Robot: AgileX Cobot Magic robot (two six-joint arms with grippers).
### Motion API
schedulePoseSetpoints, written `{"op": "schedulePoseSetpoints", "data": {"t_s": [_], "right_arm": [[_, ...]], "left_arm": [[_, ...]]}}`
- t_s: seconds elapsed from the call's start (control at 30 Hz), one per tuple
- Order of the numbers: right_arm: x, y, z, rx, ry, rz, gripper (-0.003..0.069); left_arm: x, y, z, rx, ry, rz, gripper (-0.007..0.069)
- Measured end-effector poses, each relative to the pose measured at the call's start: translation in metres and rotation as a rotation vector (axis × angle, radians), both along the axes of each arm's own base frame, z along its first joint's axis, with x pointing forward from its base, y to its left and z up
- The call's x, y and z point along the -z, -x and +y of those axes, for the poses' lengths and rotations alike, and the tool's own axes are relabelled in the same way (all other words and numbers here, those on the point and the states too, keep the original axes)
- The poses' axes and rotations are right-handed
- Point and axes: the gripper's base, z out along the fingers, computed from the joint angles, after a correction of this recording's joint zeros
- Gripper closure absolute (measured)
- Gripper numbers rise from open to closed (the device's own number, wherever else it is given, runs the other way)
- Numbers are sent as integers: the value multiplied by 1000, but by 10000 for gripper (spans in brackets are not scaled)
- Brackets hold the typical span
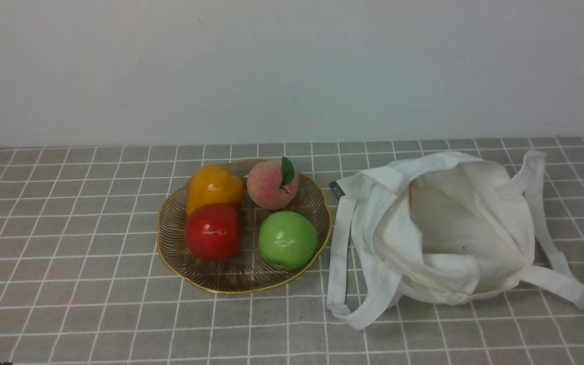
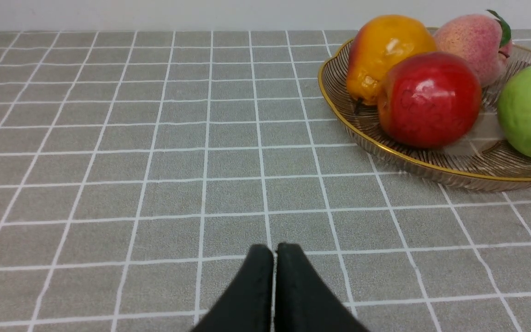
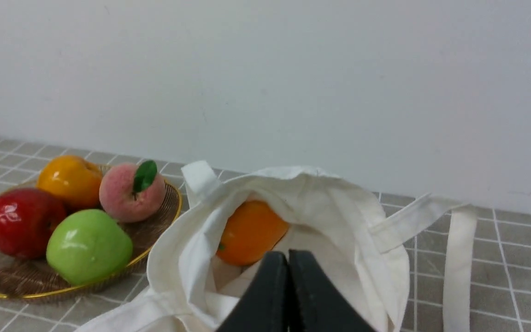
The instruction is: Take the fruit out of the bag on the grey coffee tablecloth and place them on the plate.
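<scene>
Bag point(image 1: 454, 243) mouth left open toward robot; orange fruit point(image 3: 251, 233) partly screened by cloth fold; plate point(image 1: 241, 276) front bordered by bare tablecloth point(image 1: 119, 314).

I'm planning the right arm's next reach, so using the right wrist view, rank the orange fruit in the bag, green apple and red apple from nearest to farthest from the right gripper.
1. Orange fruit: inside the bag, just beyond the shut right gripper.
2. Green apple: on the plate's bag side.
3. Red apple: beyond the green apple, farther from the bag.
</scene>
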Motion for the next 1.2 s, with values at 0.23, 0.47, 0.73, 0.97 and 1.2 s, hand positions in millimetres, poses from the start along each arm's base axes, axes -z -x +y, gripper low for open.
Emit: {"op": "schedulePoseSetpoints", "data": {"t_s": [0.23, 0.47, 0.73, 0.97, 1.2], "right_arm": [[21, 5, -1, -5, 8, 45, 673], [27, 6, 1, -21, 23, 108, 673], [34, 8, 0, -14, 0, 115, 673], [64, 17, -9, 72, -29, 105, 673], [75, 23, -16, 178, -87, 67, 673]], "left_arm": [[0, 0, 0, 0, 0, 0, 632], [0, 0, 0, 0, 0, 0, 632], [0, 0, 0, 0, 0, 0, 632], [0, 0, 0, 0, 0, 0, 632], [0, 0, 0, 0, 0, 0, 632]]}}
